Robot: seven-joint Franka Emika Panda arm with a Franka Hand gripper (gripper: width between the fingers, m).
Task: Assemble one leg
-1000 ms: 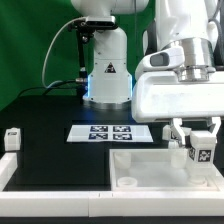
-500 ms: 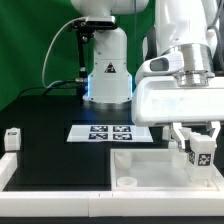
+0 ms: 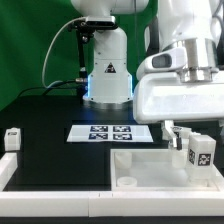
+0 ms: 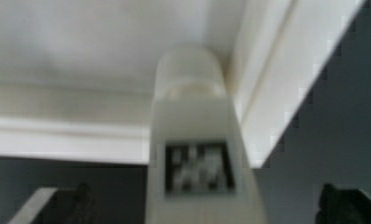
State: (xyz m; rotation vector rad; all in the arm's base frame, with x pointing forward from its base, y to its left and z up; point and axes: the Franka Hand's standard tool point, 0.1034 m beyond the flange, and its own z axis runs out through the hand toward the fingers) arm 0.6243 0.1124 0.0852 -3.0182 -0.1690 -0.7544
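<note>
A leg (image 3: 198, 152), a small white post with a black-and-white tag, stands slightly tilted at the near right corner of the white tabletop (image 3: 140, 168). My gripper (image 3: 192, 140) hangs over it with one finger on each side. In the wrist view the leg (image 4: 196, 120) runs up the middle against the tabletop's rim. My gripper (image 4: 203, 205) shows dark fingers (image 4: 57, 205) well clear of the leg on both sides, so it is open around the leg. The leg's foot is hidden.
The marker board (image 3: 108, 133) lies on the black mat behind the tabletop. Another leg (image 3: 12, 139) rests at the exterior view's left edge by a white bar (image 3: 50, 198). The robot base (image 3: 106, 70) stands at the back.
The fingers have spread apart from the leg. The leg now sits a little lower and more tilted than before.
</note>
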